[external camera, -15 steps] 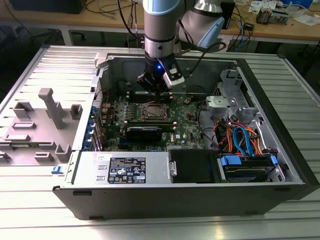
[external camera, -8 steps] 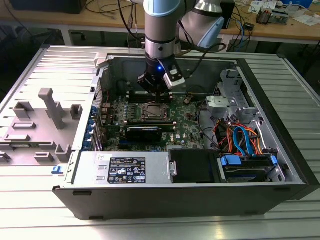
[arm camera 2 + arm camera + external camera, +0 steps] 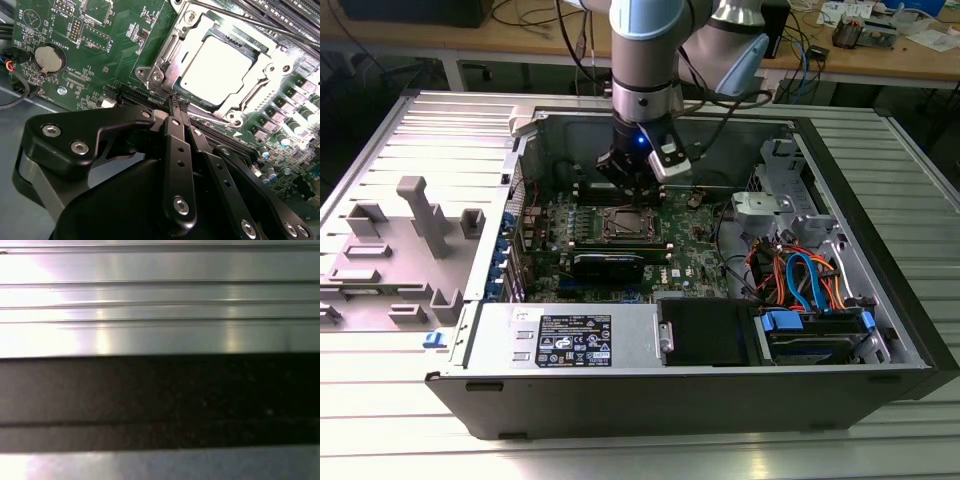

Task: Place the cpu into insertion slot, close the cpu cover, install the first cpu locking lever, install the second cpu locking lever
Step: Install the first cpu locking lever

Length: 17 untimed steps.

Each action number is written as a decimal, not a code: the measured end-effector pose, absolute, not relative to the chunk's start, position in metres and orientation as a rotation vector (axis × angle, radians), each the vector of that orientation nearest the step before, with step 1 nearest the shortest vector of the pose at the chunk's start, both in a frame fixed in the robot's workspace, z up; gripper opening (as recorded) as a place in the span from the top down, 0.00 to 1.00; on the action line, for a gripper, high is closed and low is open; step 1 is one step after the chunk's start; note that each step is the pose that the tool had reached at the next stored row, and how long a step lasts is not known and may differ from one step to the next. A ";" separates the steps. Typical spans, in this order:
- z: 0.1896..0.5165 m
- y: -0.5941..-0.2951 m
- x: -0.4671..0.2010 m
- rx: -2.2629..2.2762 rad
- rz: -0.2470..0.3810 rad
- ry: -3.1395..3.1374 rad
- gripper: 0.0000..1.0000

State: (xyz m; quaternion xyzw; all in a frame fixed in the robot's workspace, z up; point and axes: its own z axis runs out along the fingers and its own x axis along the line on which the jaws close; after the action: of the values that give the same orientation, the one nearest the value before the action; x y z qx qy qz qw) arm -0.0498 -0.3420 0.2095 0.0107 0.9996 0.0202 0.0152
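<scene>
The cpu (image 3: 215, 70), a flat silver-grey square, lies in the insertion slot (image 3: 626, 223) on the green motherboard. The cpu cover (image 3: 167, 52), a silver frame plate, lies flat around the chip's top. A thin metal lever rod (image 3: 235, 17) runs along the socket's far side. Another lever rod (image 3: 212, 119) lies along the near side, close to my fingertips. My gripper (image 3: 178, 105) hangs over the socket's near edge with its black fingers (image 3: 176, 150) pressed together and nothing visible between them. In the exterior view my gripper (image 3: 632, 188) stands just above the socket, inside the open computer case.
Long black memory slots (image 3: 280, 15) flank the socket. A coin battery (image 3: 49, 58) sits on the board. A black card (image 3: 608, 265), the power supply (image 3: 570, 335) and coloured cables (image 3: 800, 275) crowd the case. Grey fixture blocks (image 3: 415, 215) stand at the exterior view's left.
</scene>
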 end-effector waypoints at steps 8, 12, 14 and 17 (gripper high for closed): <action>0.209 -0.342 -0.049 0.034 0.063 3.110 0.89; 0.210 -0.342 -0.048 0.034 0.062 3.110 0.89; 0.208 -0.342 -0.047 0.034 0.062 3.111 0.89; 0.207 -0.342 -0.046 0.034 0.062 3.110 0.89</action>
State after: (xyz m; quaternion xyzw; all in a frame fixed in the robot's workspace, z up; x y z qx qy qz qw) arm -0.0457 -0.3419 0.2067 0.0108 0.9996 0.0199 0.0152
